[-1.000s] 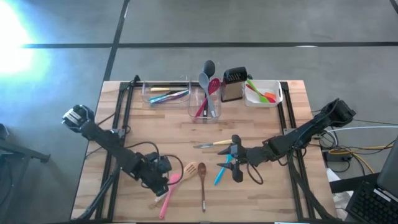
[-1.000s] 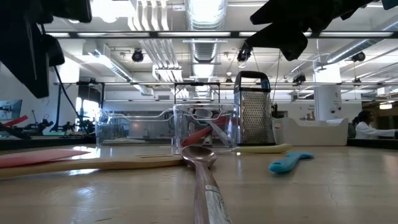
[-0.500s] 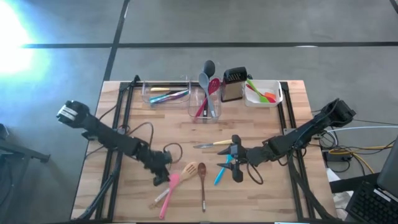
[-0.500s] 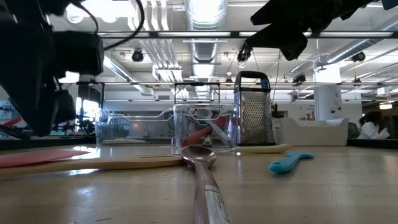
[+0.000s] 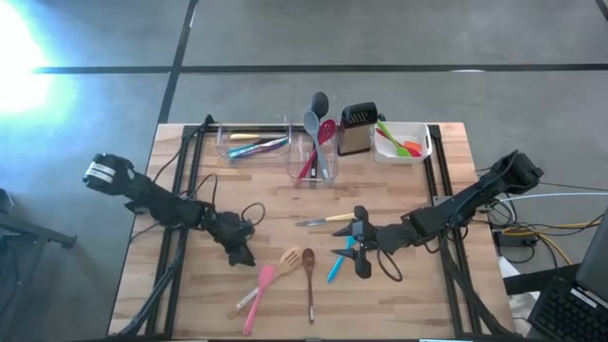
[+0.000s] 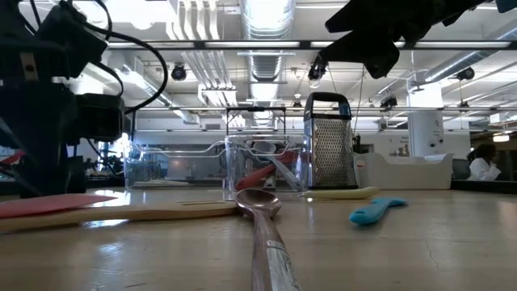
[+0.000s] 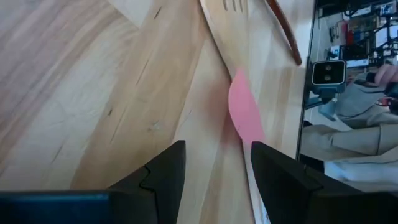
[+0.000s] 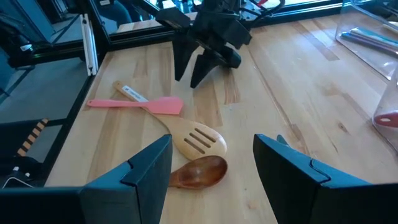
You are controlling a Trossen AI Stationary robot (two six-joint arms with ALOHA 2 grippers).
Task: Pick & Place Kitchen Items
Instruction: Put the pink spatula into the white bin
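Utensils lie scattered over a wooden table (image 5: 399, 294), told here from the robot's left to its right. The left gripper (image 5: 239, 255) hangs over the table's left-centre, its fingers (image 8: 181, 62) parted with nothing between them, pointing down toward the bare boards just beside the pink spatula (image 5: 257, 291). In the left wrist view the pink blade (image 7: 244, 115) shows ahead of the two dark fingertips, apart from them. The pink spatula lies slantwise near the front edge, and its blade touches the handle of a slotted wooden spatula (image 5: 288, 258), whose head sits just right of it. Next comes a dark wooden spoon (image 5: 309, 277) lying nearly straight toward the front edge; in the low view its handle (image 6: 257, 200) looms closest to the camera. A blue utensil (image 5: 335, 265) rests to its right, close under the right gripper (image 5: 359, 244). A yellow-handled knife (image 5: 321, 220) lies just behind, near that gripper. The right gripper hovers over the table's centre-right, its fingers (image 8: 149, 168) spread wide and empty.

Along the back edge stand a clear flat tub (image 5: 249, 144) holding a few slim utensils, then a clear upright tub (image 5: 313, 161) with a black ladle (image 5: 319, 102), a grey spoon (image 5: 313, 126) and a red spoon (image 5: 326, 131) standing in it, a steel box grater (image 5: 356, 129), and a white tub (image 5: 404, 142) containing green-orange tools (image 5: 400, 141).
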